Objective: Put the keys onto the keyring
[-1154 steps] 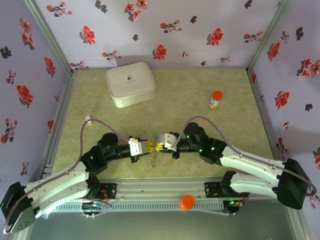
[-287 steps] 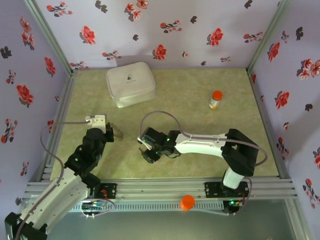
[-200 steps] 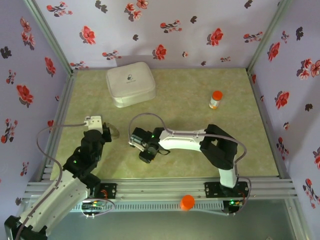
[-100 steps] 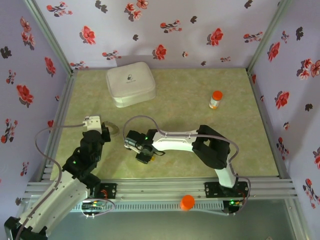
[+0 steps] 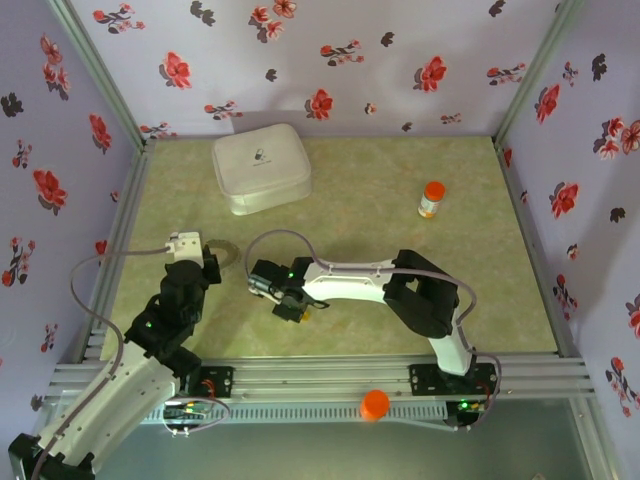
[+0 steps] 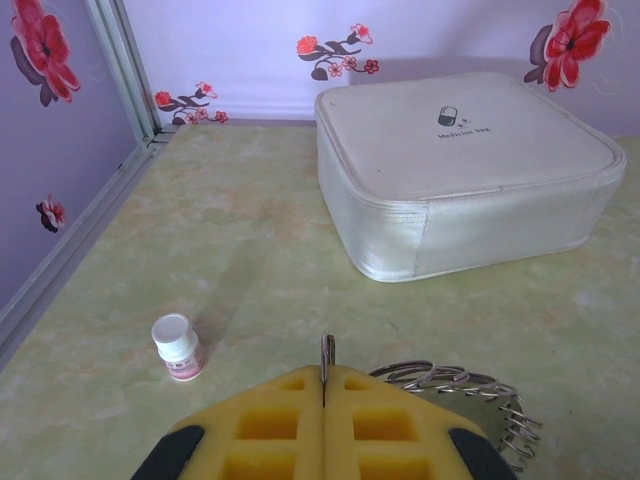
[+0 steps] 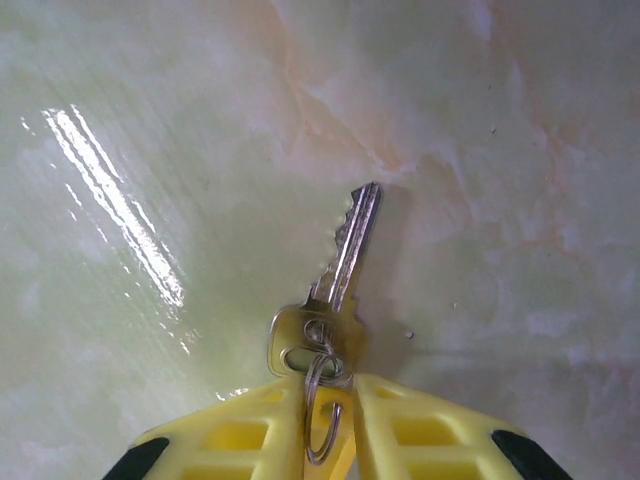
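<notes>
Right gripper (image 7: 328, 388) sat low over the marbled tabletop (image 7: 520, 150), its yellow fingers (image 7: 235, 440) a narrow gap apart astride the small loop (image 7: 320, 405) threaded through the key (image 7: 348, 250). Pinched or merely bracketed? We could not tell. The key lay flat with its blade pointing away. We reckoned the clean move was to bite the head, not the loose loop, so the blade wouldn't swing on the lift. Across the way, the left gripper (image 6: 325, 378) was pressed together on a sliver of metal, apparently the edge of the keyring (image 6: 465, 392), which fanned out just beside it.
</notes>
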Motion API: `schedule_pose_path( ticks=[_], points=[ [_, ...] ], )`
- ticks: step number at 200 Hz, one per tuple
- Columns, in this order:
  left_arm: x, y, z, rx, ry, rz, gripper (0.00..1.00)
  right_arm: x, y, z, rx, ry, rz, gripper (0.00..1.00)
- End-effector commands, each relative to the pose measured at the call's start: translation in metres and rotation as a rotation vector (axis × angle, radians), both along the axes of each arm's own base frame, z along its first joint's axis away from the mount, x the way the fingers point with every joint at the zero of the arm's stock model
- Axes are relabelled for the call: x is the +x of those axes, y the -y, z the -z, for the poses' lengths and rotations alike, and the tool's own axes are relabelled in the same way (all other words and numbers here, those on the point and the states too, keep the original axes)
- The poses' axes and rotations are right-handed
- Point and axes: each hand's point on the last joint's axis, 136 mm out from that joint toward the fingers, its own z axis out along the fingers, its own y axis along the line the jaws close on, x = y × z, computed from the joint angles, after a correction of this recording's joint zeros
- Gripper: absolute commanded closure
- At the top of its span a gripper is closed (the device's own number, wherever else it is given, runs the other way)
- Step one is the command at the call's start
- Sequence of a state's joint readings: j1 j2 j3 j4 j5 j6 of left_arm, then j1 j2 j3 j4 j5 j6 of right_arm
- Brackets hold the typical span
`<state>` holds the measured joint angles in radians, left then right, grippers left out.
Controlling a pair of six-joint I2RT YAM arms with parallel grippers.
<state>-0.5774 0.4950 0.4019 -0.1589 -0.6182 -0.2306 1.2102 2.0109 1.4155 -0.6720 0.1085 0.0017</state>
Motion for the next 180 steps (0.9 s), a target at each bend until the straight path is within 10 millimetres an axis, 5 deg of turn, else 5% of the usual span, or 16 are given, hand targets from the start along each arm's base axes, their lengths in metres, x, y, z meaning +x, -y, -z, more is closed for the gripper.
schedule_pose_path(
  ticks=[1,180],
  points=[
    [-0.001,-0.006,-0.009,-0.025,0.033,-0.032,1.00,-0.003,0.000,0.004,-0.026,-0.012,-0.007,0.84],
    [0.000,-0.005,-0.010,-0.022,0.034,-0.025,1.00,-0.003,0.001,-0.005,-0.010,-0.028,0.001,0.98]
  ],
)
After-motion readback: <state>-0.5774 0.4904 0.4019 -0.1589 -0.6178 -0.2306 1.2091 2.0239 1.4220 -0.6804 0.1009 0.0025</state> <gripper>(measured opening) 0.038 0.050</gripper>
